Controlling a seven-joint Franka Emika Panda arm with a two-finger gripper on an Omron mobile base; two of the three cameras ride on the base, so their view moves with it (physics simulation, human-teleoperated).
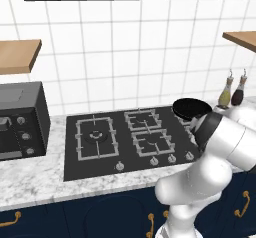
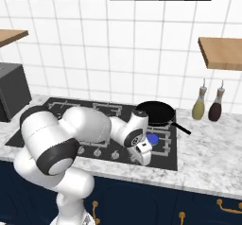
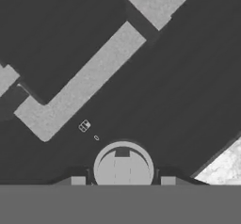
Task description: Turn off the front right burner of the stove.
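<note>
The stove point(image 1: 71, 166) is a black glass cooktop with grey grates and a row of silver knobs along its front. A small blue flame point(image 2: 152, 139) burns in the front right burner point(image 2: 159, 142), in front of a black pan point(image 2: 155, 111). My gripper point(image 2: 145, 160) points down at the stove's front edge, just left of that burner. In the hand view my gripper point(image 3: 123, 180) is open, and a round silver knob point(image 3: 123, 164) sits between its two fingertips point(image 3: 77, 180) with a small gap on each side. A grey grate bar point(image 3: 82, 84) lies beyond the knob.
A boxy black oven point(image 1: 20, 124) stands on the counter to the left of the stove. Two bottles point(image 2: 198, 107) stand by the wall on the right. Other knobs point(image 1: 154, 161) line the front strip. The marble counter point(image 3: 225, 165) borders the cooktop.
</note>
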